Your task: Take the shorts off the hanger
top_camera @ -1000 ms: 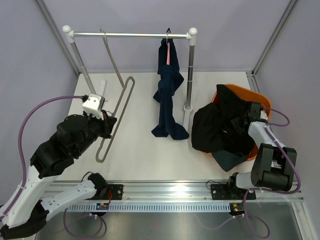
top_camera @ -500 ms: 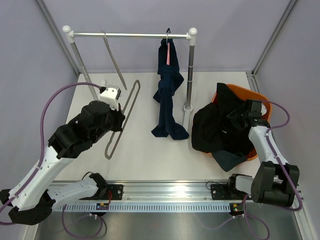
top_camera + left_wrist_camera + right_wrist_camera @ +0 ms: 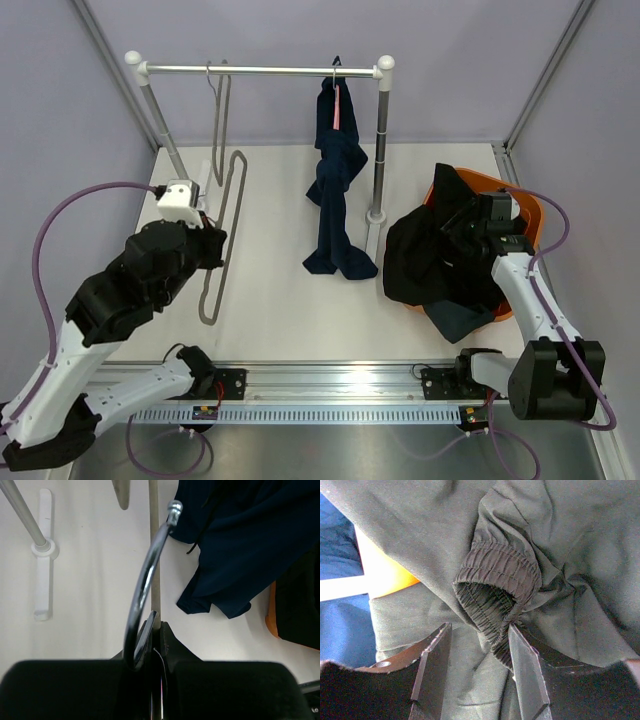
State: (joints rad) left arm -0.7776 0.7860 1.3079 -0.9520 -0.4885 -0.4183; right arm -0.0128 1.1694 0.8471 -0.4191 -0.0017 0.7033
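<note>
The left gripper (image 3: 156,621) is near the left edge of the table (image 3: 285,305). Its fingers are squeezed tight on a bare grey hanger (image 3: 207,316). No cloth is on that hanger.

Near the right edge of the table sits an orange basket (image 3: 520,192). It is full of dark cloth. The black shorts (image 3: 430,265) fill most of it and spill over its left side. The dark teal shorts (image 3: 460,320) hang out over its near side.

The right gripper (image 3: 477,630) is just above the basket, pointing down at the black shorts. Its fingers are apart. A puffy stretchy band of the cloth sits between them, and they do not pinch it.

Farther back, a silver rail (image 3: 270,71) runs along the far edge of the table. The navy shorts (image 3: 335,190) hang from it on a pink hanger (image 3: 338,105), near the rail's right post. Their bottom end hangs free above the table.
</note>
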